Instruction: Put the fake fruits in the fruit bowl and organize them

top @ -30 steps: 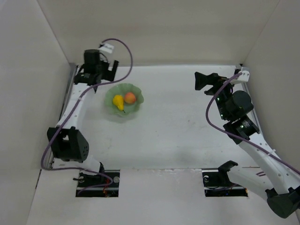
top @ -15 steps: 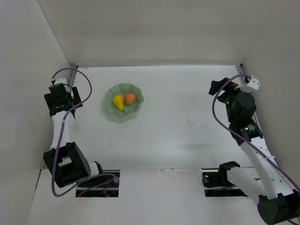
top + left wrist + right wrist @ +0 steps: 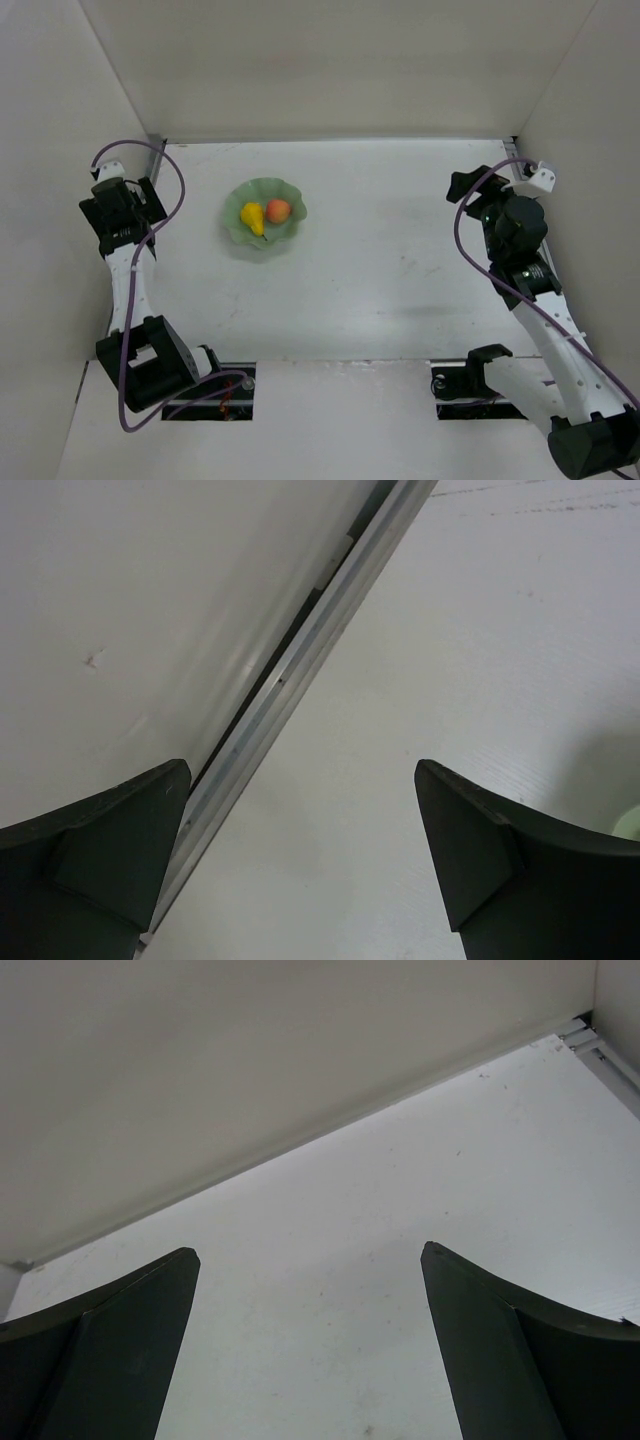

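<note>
The pale mint-green fruit bowl [image 3: 292,232] with a wavy rim sits on the table left of centre. The yellow pear [image 3: 251,217] and the orange-red peach [image 3: 278,209] lie side by side inside it, pear on the left. My left gripper [image 3: 135,195] is open and empty by the left wall, well left of the bowl; its wrist view [image 3: 300,780] shows bare table and a sliver of the bowl [image 3: 633,821] at the right edge. My right gripper [image 3: 462,185] is open and empty at the far right; its wrist view [image 3: 310,1260] shows only table, the back wall and corners with the side walls and a metal rail.
White walls enclose the table on the left, back and right. A metal rail [image 3: 290,675] runs along the foot of the left wall, close to my left gripper. The arm bases [image 3: 205,385] stand at the near edge.
My left arm has swung from behind the bowl out to the left wall. My right arm has drawn back to the right. The fruits and the bowl have not moved.
</note>
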Action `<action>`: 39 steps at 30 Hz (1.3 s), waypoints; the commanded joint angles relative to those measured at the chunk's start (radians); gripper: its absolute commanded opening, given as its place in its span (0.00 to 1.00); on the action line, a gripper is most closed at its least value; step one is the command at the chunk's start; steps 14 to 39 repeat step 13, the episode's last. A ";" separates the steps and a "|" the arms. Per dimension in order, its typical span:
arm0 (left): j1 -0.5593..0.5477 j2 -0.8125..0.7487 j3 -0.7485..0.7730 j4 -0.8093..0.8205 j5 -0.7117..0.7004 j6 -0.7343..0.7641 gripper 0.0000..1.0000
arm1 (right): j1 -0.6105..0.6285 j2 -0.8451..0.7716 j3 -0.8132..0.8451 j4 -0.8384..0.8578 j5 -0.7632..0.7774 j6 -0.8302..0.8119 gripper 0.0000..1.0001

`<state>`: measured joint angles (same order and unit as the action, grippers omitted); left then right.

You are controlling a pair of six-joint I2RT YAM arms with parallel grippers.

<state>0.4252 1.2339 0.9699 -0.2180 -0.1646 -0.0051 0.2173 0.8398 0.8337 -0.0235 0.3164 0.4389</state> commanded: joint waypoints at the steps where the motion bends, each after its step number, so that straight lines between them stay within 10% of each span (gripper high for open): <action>1: 0.005 -0.017 -0.005 0.034 0.028 -0.030 0.98 | -0.002 -0.010 -0.010 0.013 -0.008 0.018 1.00; 39: 0.010 -0.011 0.023 -0.023 0.128 -0.015 0.95 | -0.002 0.010 -0.004 0.017 -0.008 0.018 1.00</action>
